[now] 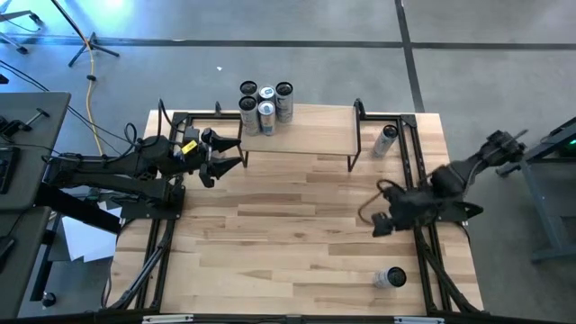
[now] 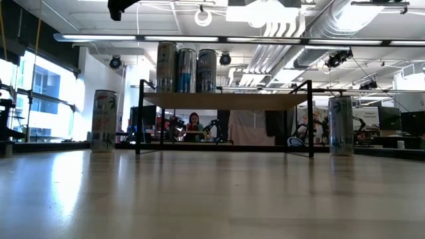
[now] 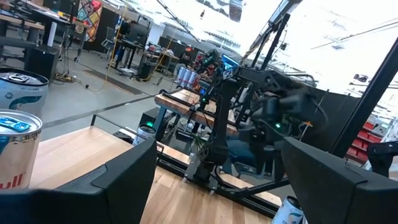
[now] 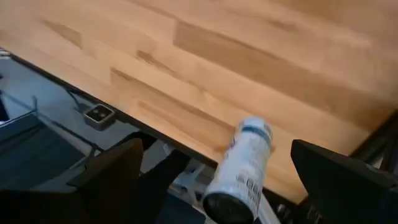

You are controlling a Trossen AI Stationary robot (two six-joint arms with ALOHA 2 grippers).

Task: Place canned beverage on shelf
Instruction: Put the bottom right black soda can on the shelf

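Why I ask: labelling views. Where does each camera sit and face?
High: overhead, straight down on the table; both arms show.
Low: tabletop height, level toward the shelf; barely any arm.
Left wrist: past the open left gripper, over the shelf cans into the room.
Right wrist: past the open right gripper, down at a can by the table edge.
High and low share the shelf.

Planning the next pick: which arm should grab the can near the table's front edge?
Right. The right hand is open and nearest the can at the table's front right; its wrist view already looks down on it. The left hand, also open, sits by the shelf.
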